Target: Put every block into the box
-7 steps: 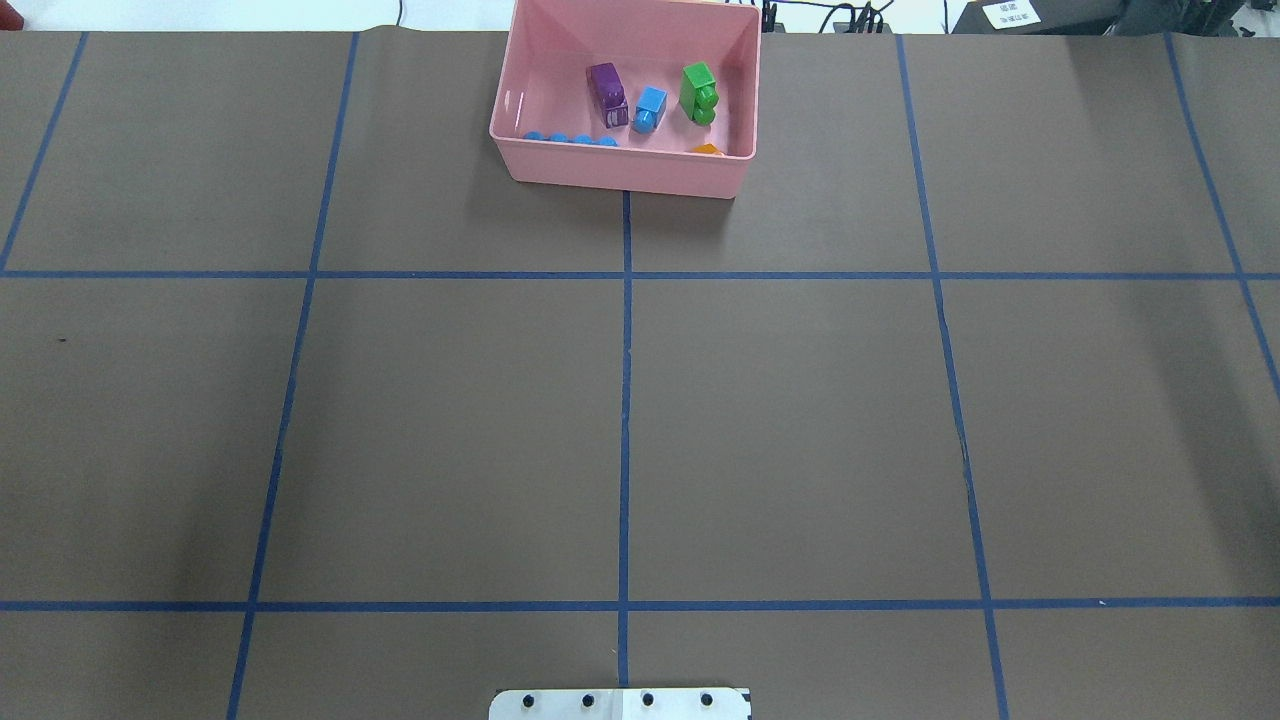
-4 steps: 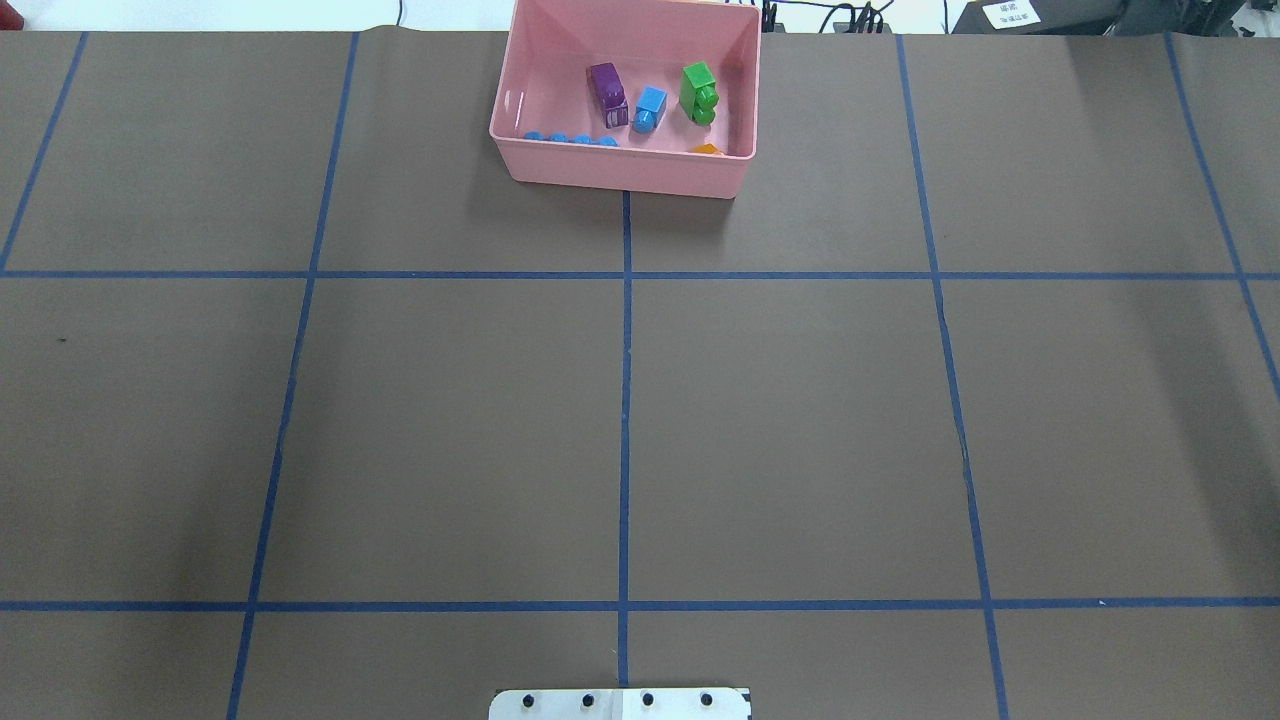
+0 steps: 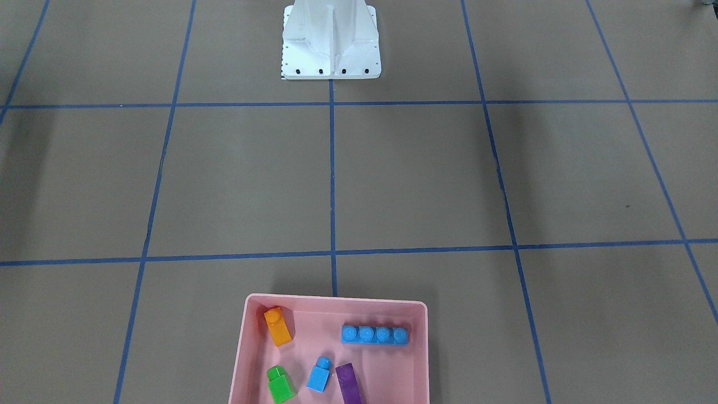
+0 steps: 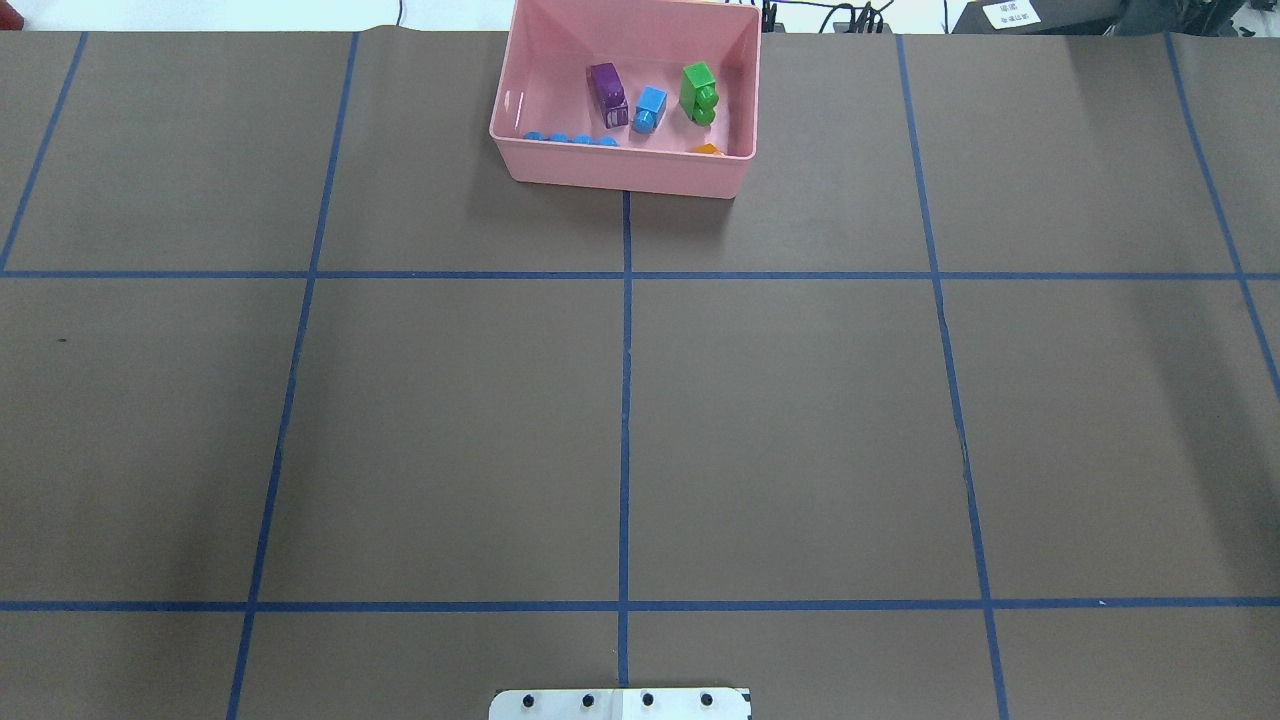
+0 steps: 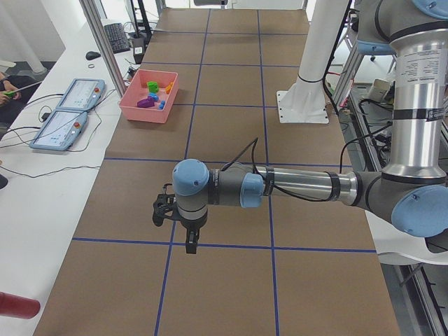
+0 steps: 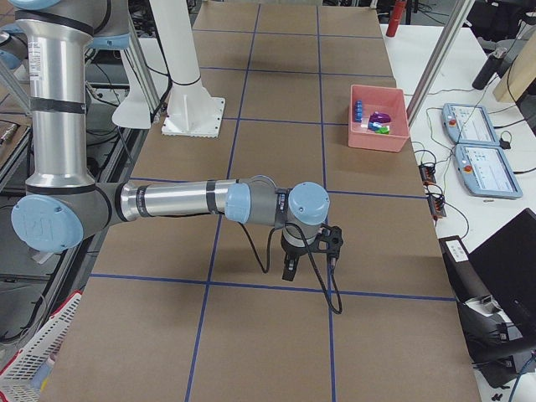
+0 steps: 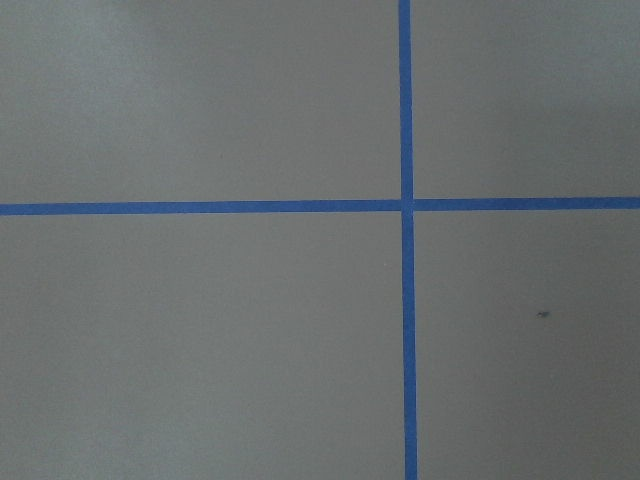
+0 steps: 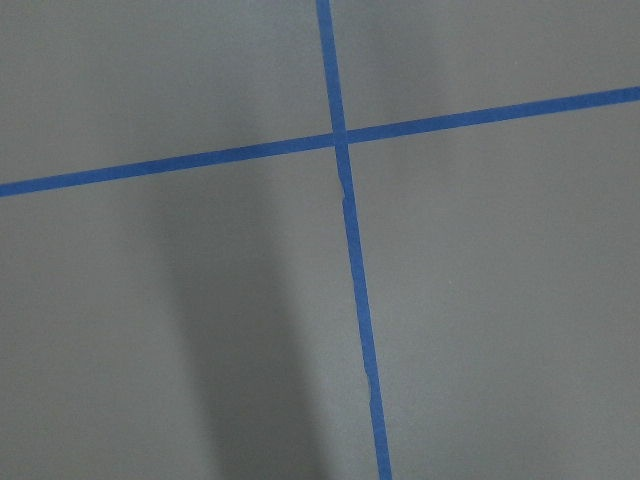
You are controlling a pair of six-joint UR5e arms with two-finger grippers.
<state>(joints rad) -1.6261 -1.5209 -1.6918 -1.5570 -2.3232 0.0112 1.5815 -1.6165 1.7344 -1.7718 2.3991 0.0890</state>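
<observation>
- One pink box (image 3: 245,348) sits at the table's (image 4: 450,430) far edge from the robot, across the centre tape line (image 4: 625,400); it rests flat and open-topped
- Five blocks in all, and all five lie inside the box; none of them touches a gripper
- One orange block (image 3: 277,326) is in the corner nearest the robot, on the robot's right; one stud shows on it
- One long blue block (image 3: 374,335) lies along the near wall on the robot's left; four studs face up, counted in a single row
- One green block (image 3: 280,384), one small blue block (image 3: 320,377) and one purple block (image 3: 349,384) form a loose row farther from the robot; the small blue one is between the other two, just beside the purple
- Left gripper (image 5: 190,245) points down over the brown table, well apart from the box; whether it is spread or closed I cannot tell from this side view
- Right gripper (image 6: 289,270) likewise points down, well apart from the box; I cannot tell its state either
- Each wrist view shows only one tape crossing on the brown cover
- One white base plate (image 3: 331,56) carries four dark bolts along its edge
- Two handheld screens (image 5: 66,119) lie on the side bench
- One white label (image 4: 1012,14) beyond the table bears writing too small to read
</observation>
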